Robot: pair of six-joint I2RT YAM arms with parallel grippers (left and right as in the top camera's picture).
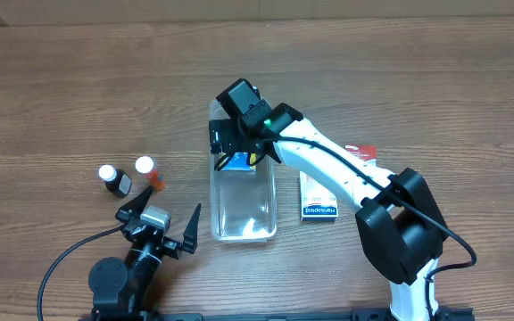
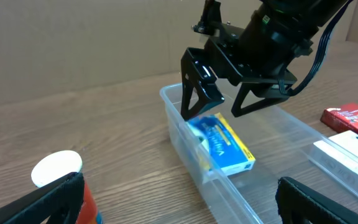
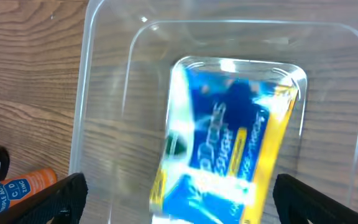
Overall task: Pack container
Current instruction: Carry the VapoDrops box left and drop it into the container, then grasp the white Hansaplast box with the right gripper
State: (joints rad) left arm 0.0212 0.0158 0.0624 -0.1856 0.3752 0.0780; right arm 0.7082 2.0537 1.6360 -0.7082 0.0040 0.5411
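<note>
- A brown wood-grain table (image 1: 61, 89) is seen from above, with two robot arms reaching onto it from its near edge.
- A clear, transparent plastic rectangular container (image 1: 244, 234), long and narrow with rounded corners and a rim, lies near the middle of the table. Its length runs away from the arms.
- A small blue and yellow cardboard box (image 2: 225, 146) lies inside the container, at the end far from the arm bases. It appears tilted against one long wall. Its print is blurred in the right wrist view and cannot be read.
- The white and black right arm (image 1: 328, 165) is stretched across the table to the far end of the container.
- The right jaws are spread wide and held just above the blue and yellow box, with no contact to be seen.
- The black left arm (image 1: 114, 281) is placed near the table's front edge, to the left of the container.
- The left jaws are spread apart and nothing is held between them.
- Two small bottles with white caps stand close together left of the container, beyond the left jaws: a black bottle (image 1: 112, 178) and an orange bottle (image 1: 150, 171).
- A flat white box with blue print (image 1: 318, 201) lies on the table just to the right of the container.
- A red box (image 1: 364, 152) lies beside the white one, farther from the arm bases and partly hidden by the right arm.
</note>
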